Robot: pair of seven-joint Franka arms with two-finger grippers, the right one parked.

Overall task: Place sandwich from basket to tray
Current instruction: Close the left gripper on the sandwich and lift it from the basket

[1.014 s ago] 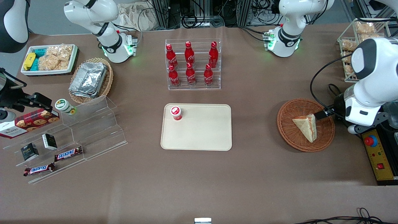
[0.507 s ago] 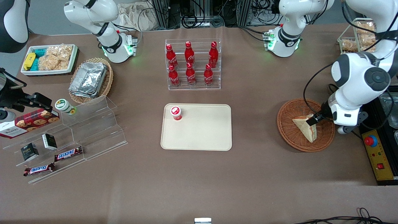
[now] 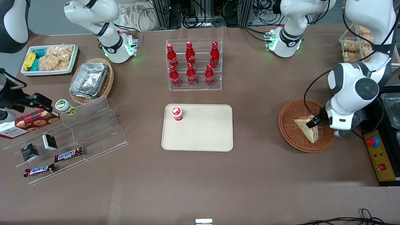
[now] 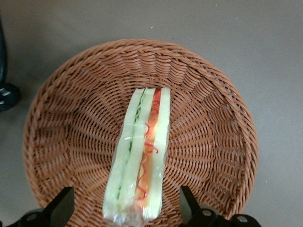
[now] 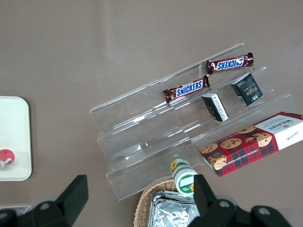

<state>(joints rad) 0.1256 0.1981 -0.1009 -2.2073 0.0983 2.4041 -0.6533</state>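
the triangular wedge sandwich of pale tan bread [image 3: 307, 128] lies in the round reddish-brown woven wicker basket [image 3: 289, 125], toward the working arm's end of the table. in the wrist view the sandwich [image 4: 139, 156] stands on edge, red and green filling facing the camera, running from the basket's middle out toward one part of the rim [image 4: 142, 46]; bare weave shows on both sides of it.

the left gripper [image 3: 313, 121] hangs over the sandwich's thick end, inside the rim. its two dark fingers [image 4: 60, 206] are spread open, one on each side of the wedge, neither touching the bread, with a clear gap to either crust.

the flat rectangular beige plastic tray [image 3: 206, 131] sits well apart from the basket, near the table's middle, bare brown tabletop between them. a small red-capped bottle [image 3: 177, 113] stands in one tray corner; the rest of its floor is open.

the white arm comes down from above the table edge, its wrist bent over the basket's outer side
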